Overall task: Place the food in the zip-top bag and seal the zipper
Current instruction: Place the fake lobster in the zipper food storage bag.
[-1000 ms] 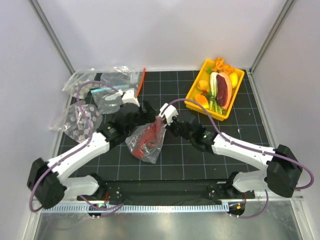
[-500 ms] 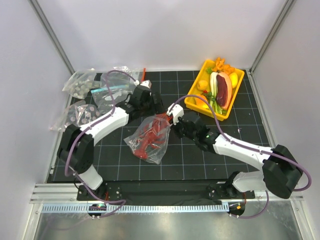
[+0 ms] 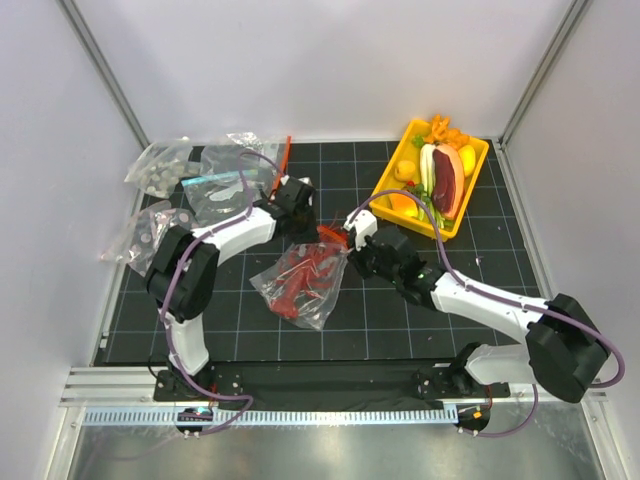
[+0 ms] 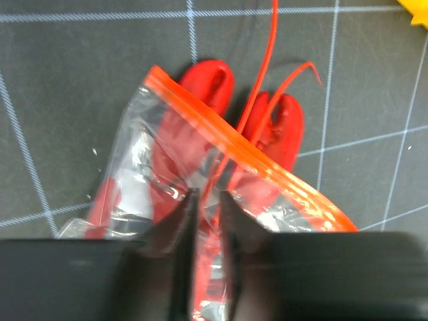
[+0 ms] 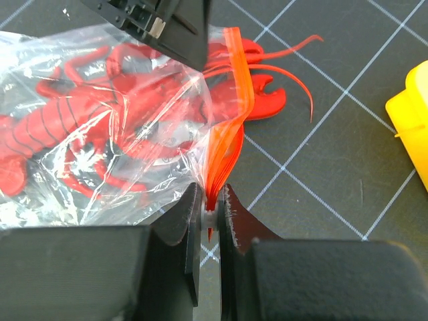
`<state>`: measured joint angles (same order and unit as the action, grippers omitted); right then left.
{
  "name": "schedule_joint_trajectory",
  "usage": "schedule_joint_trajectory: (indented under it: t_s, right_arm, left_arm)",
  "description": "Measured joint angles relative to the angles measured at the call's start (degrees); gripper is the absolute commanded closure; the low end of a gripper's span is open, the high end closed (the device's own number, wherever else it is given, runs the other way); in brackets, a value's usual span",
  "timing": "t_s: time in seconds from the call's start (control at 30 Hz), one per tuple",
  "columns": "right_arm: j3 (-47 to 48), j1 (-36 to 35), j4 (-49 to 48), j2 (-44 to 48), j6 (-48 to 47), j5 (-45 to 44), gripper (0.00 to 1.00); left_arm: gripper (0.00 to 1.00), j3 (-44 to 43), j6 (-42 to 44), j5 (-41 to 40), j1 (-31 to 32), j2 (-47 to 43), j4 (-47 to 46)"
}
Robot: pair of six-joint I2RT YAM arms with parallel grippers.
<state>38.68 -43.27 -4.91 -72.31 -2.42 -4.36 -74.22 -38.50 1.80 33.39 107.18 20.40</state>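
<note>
- Bags of grey discs: two, by the left edge of the bench, toward its far left corner.
- Left tool: fingers drawn nearly together, closing over the bag just behind its mouth.
- Zip-top bag: crumpled, mid-bench, about midway between the left and right edges.
- Lobster: body inside the bag; claws and antennae stick out past the mouth.
- Zipper: red-orange strip crossing over the lobster's claws.
- Right tool: clamped on one end of the zipper.
- Yellow tray: far right corner; holds a dark red-purple slab, a leek and yellow and orange pieces.
</note>
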Motion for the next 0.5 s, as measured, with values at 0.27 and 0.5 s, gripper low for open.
schedule_joint_trajectory:
  t_s: [0.27,0.5]
  right_arm:
    - [-0.13,0.39,-0.87,0.72,0.98,-0.17,0.99]
    - [-0.13,1.36,-1.09,0.74,2.05,-1.38,0.99]
  left_arm:
    - [1.00,0.68,-0.02,-1.18,-1.86,-0.76,-0.85]
    - [1.00,13.07,-0.09,-6.95,-1.51,-17.94,-4.55]
